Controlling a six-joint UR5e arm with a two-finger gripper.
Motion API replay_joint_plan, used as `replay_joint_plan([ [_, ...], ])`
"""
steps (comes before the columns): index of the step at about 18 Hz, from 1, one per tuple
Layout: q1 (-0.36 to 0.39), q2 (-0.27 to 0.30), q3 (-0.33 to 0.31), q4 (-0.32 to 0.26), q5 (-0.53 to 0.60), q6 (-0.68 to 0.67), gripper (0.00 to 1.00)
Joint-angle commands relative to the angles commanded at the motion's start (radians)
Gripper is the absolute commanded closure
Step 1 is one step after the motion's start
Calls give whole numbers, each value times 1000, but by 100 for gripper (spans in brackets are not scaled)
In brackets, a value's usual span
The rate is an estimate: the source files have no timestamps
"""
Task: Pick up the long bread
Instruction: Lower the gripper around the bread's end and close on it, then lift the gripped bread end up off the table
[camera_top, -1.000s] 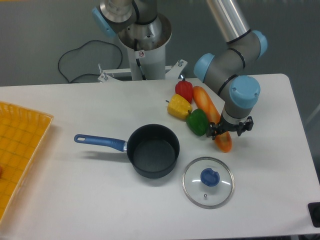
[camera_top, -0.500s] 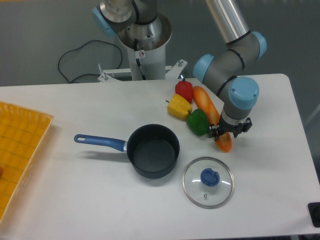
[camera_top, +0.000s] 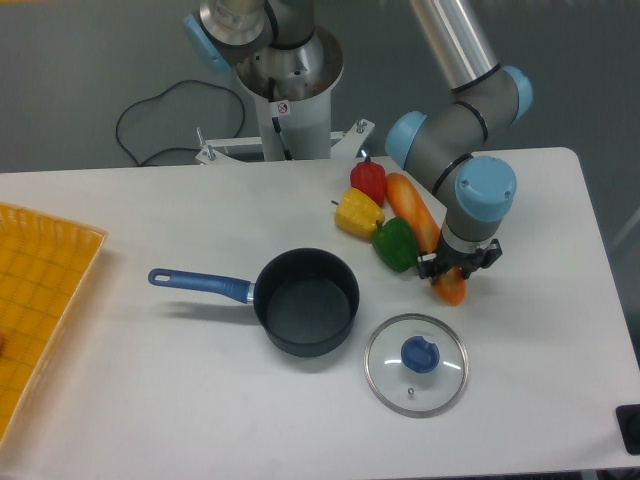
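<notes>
The long bread (camera_top: 411, 207) is an orange loaf lying on the white table, slanting from the red pepper down to the right, with its lower end (camera_top: 449, 290) poking out below the wrist. My gripper (camera_top: 456, 266) points straight down over the loaf's lower half. One black finger (camera_top: 427, 265) is on its left and the other is on its right. The jaws stand wider than the loaf, so the gripper looks open. The loaf's middle is hidden under the wrist.
A red pepper (camera_top: 368, 180), a yellow pepper (camera_top: 358, 213) and a green pepper (camera_top: 395, 245) crowd the loaf's left side. A dark pot (camera_top: 306, 302) with a blue handle stands left of them and a glass lid (camera_top: 415, 363) lies in front. An orange tray (camera_top: 35, 300) is at the far left.
The wrist and gripper have hardly moved over the loaf. The loaf and the other things have not moved.
</notes>
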Motion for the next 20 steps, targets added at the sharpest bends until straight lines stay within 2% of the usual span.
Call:
replay_joint_plan([
  [5, 0, 3, 5, 2, 0, -32, 74],
  [7, 0, 3, 9, 2, -2, -55, 78],
  [15, -2, 18, 43, -3, -6, -60, 78],
  [20, 0, 58, 75, -11, -18, -60, 78],
])
